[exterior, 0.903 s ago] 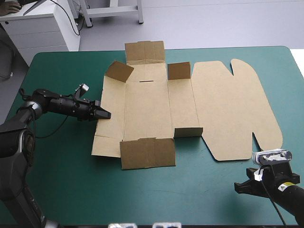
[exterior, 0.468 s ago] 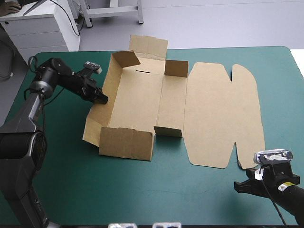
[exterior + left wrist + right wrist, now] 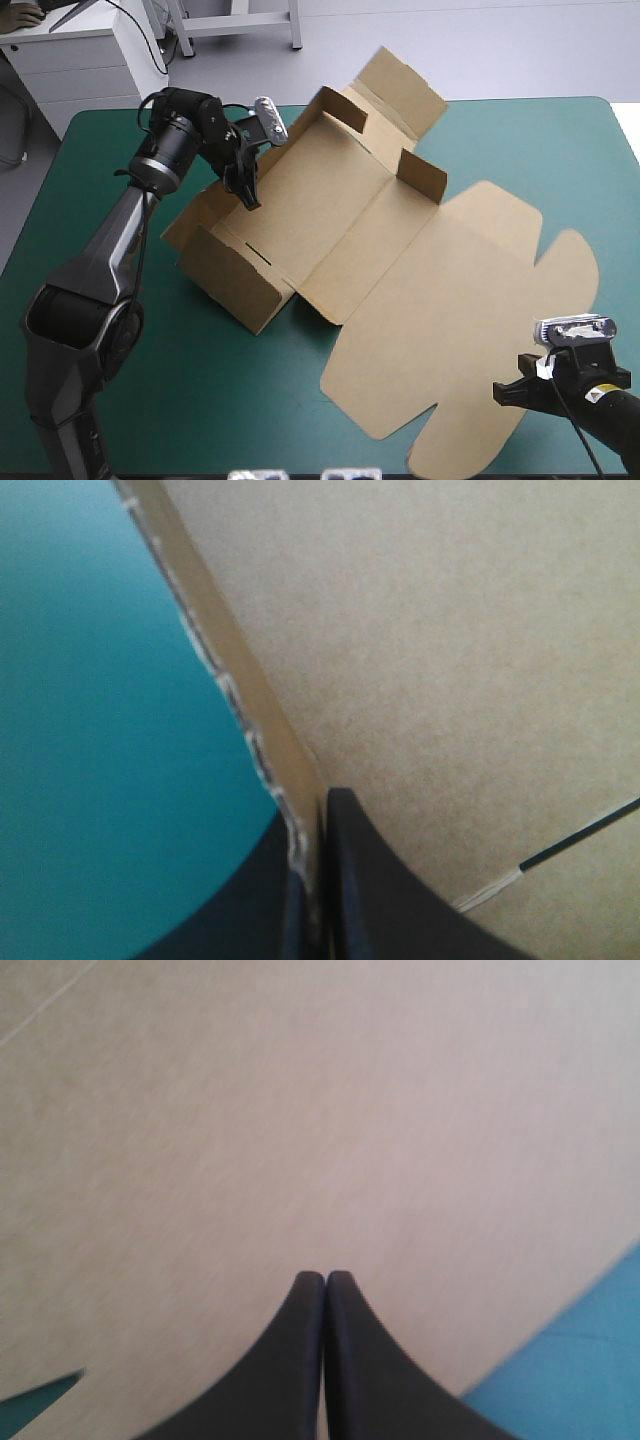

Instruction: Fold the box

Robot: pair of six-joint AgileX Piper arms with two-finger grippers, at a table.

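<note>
Seems a light, stiff yet easily creased box, best held at a wall edge, as pinched by left hand; right hand closed, empty.

Teal-green table fills the view, rounded corner at the far right. Beyond its far edge, pale grey floor, evenly lit. A white cabinet stands at far left, a grey metal frame beside it.
</note>
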